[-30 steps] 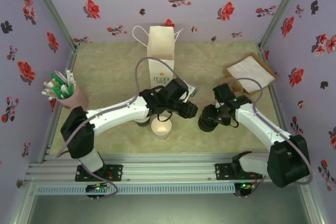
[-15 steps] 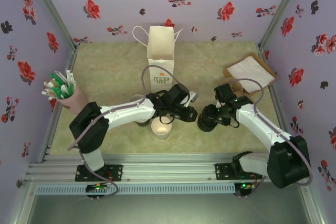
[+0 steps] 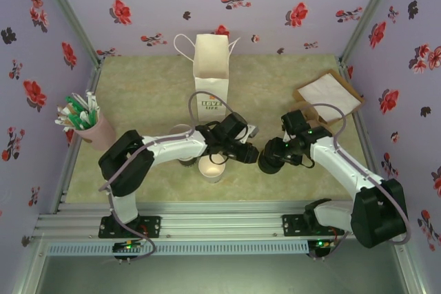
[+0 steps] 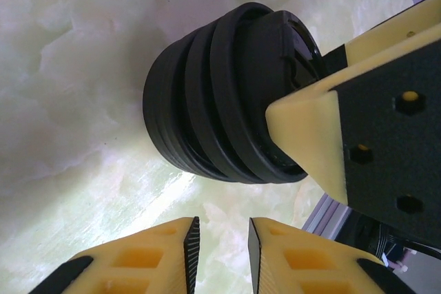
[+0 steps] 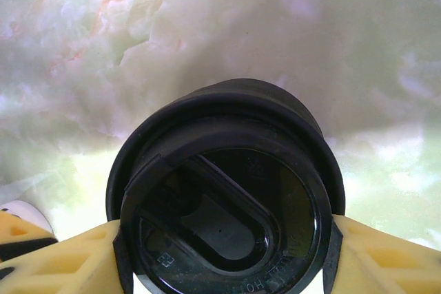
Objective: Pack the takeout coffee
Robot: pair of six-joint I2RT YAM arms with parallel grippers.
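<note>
Left fingers [image 4: 162,256]: nearly together, with a narrow gap between the ribbed pads and nothing in it. The tips pointed at the side of the lids and stood just short of them, not touching.
Right fingers [image 5: 65,259]: clamped on the lids, one pad on each side of the stack, near its top rim.
Lids [image 4: 207,101]: a nested stack of black plastic lids. The top lid's recessed face was turned toward the right wrist camera. From above, the stack sat at the near middle-right of the table, between the two wrists. I could not tell whether its base touched the table.
Coffee [image 3: 185,162]: probably the dark round top half hidden under the left arm, near the front edge and just left of the open cup. It was too covered to be sure, and no finger was on it.
Open cup [image 3: 212,169]: pale, lidless and upright, just beside the left wrist on its near side, left of the lids.
Left arm [image 3: 165,148]: stretched from its base rightward across the near middle, ending beside the right fingers.
Bag [image 3: 211,67]: white paper, upright with its mouth open and handles up, at the back middle, well apart from both pairs of fingers.
Pink cup [image 3: 102,135]: at the left edge, holding green-and-white sticks.
Tray [image 3: 301,94]: brown, at the right back, with a white sheet in it.
Table [image 3: 138,94]: pale, with a marbled cream-green top.
</note>
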